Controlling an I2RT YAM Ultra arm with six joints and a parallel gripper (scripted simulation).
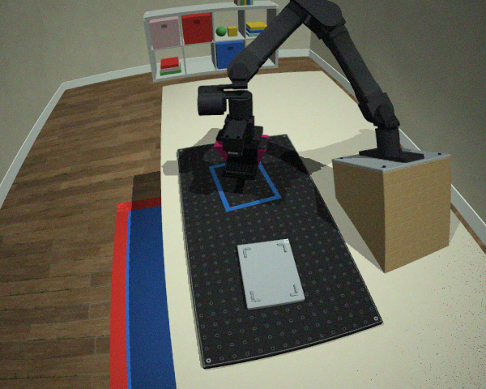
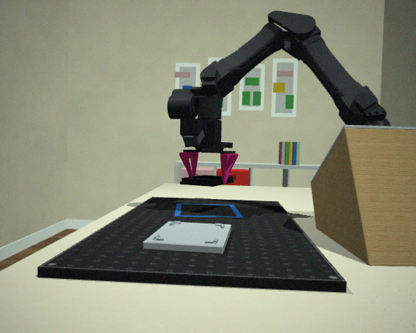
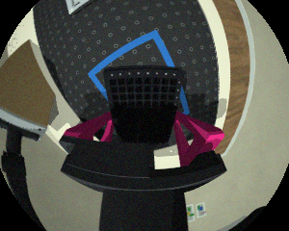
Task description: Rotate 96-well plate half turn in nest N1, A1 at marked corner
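My gripper (image 2: 208, 168) has magenta fingers and is shut on the black 96-well plate (image 2: 206, 180). It holds the plate level in the air, well above the blue taped outline B1 (image 2: 208, 210) at the far end of the black deck. The plate also shows in the wrist view (image 3: 144, 103) between the fingers, over B1 (image 3: 135, 64), and in the top view (image 1: 240, 169) under the wrist. I cannot tell which corner is cut off. The grey plate nest N1 (image 1: 270, 272) lies bare nearer the front of the deck, with four corner locators.
The black perforated deck (image 1: 268, 246) lies on a cream table. The arm's wooden pedestal (image 1: 396, 205) stands to the right of the deck. A shelf with coloured boxes (image 1: 210, 37) stands beyond the table. A red and blue mat (image 1: 140, 292) lies on the floor at the left.
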